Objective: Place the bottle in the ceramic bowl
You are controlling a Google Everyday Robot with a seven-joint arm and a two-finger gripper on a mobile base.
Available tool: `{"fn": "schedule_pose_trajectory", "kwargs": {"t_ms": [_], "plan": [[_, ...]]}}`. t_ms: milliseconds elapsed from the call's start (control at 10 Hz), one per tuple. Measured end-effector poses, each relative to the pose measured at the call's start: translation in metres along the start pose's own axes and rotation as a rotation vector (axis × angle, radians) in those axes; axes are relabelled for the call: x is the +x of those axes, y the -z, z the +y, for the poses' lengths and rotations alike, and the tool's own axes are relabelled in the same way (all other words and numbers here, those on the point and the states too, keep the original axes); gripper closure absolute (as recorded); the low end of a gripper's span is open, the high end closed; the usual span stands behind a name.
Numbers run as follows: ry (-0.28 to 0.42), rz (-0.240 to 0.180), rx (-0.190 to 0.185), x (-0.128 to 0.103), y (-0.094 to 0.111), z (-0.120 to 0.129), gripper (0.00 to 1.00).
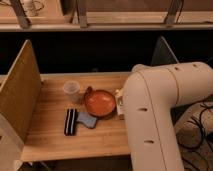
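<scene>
The orange-red glossy ceramic bowl (100, 102) sits on the wooden table (50, 135), with a small nub on its left rim. The bottle (119, 101), with a white cap and pale label, stands just right of the bowl, partly hidden behind my big white arm (160, 110). My gripper is not visible; the arm covers the place where it would be.
A translucent plastic cup (71, 89) stands left of the bowl. A black striped object (71, 121) and a blue-grey item (87, 120) lie in front of the bowl. A tan wooden side panel (20, 90) bounds the table's left and a grey panel (162, 52) its right.
</scene>
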Motion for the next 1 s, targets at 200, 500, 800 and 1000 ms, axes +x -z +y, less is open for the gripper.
{"fn": "schedule_pose_trajectory", "kwargs": {"t_ms": [200,500,800,1000], "plan": [[0.010,0.017,-0.007,0.0024,-0.0060,0.0045,0.20],[0.010,0.030,-0.014,0.0031,-0.0105,0.0062,0.20],[-0.005,0.007,-0.015,-0.0026,-0.0039,0.0019,0.20],[-0.016,-0.002,-0.015,-0.0036,-0.0009,-0.0010,0.20]]}}
